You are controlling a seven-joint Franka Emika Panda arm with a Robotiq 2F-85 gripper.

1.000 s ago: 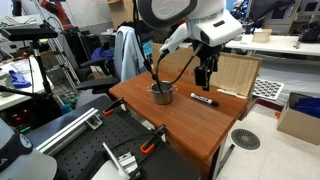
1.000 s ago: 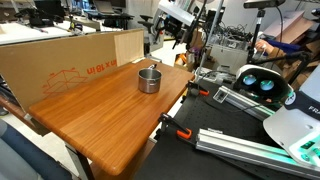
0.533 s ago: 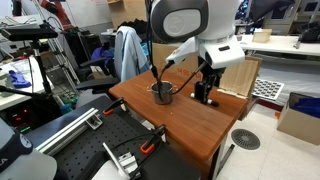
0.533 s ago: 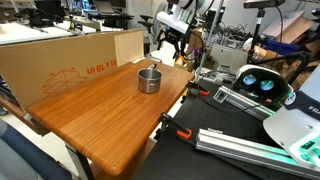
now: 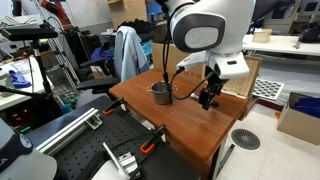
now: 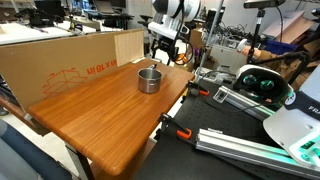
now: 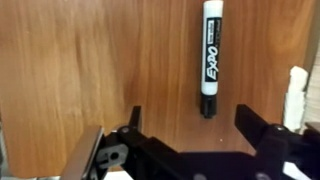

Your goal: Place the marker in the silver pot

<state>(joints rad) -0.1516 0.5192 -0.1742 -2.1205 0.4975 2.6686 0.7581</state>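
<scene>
Spreading wide at the bottom of the wrist view, the jaws stand open and hold nothing. One dark finger sits at 7 o'clock and the other at 5 o'clock. The marker point(image 7: 209, 60) lies flat on the bench point(image 7: 80, 60), at 2 o'clock from the middle of that view. Its length runs straight from 12 to 6 o'clock, with the white lettered barrel far and the black end near. That black end reaches level with the fingertips and lies in the gap between them, closer to the 5 o'clock finger and touching neither.

In an exterior view the arm point(image 5: 205, 30) bends low, with the jaws close above the bench point(image 5: 190, 128) at 3 o'clock from the pot point(image 5: 162, 93). The marker is partly hidden there.

In an exterior view the pot point(image 6: 149, 79) stands upright on the bench point(image 6: 90, 125). The arm point(image 6: 166, 28) is beyond it at 1 o'clock, and a cardboard box point(image 6: 60, 62) stands at 9 o'clock.
</scene>
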